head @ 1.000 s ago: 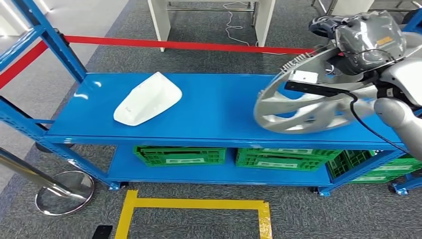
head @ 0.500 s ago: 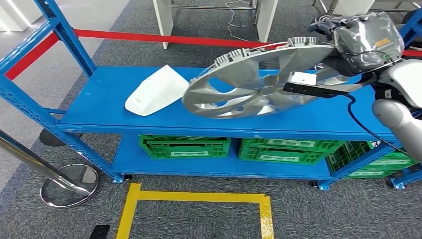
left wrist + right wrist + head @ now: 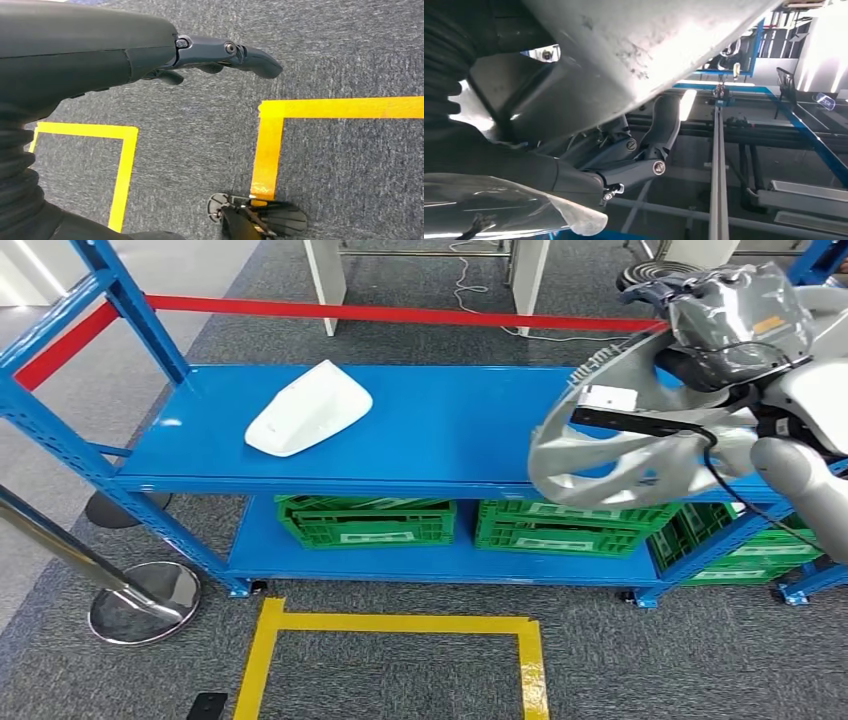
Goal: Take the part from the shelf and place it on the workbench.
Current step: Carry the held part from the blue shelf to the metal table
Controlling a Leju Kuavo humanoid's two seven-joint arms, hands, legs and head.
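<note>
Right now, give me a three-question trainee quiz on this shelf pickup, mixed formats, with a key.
1. True or false: the right robot hand holds the silver wheel cover.
2. Which item lies on the top level of the blue shelf?
A. a green crate
B. a white moulded part
C. a red tape roll
3. Fill in: the left robot hand hangs over grey carpet marked with ______ tape.

Key:
1. True
2. B, the white moulded part; the green crates sit on the lower level.
3. Yellow, the yellow tape.
</note>
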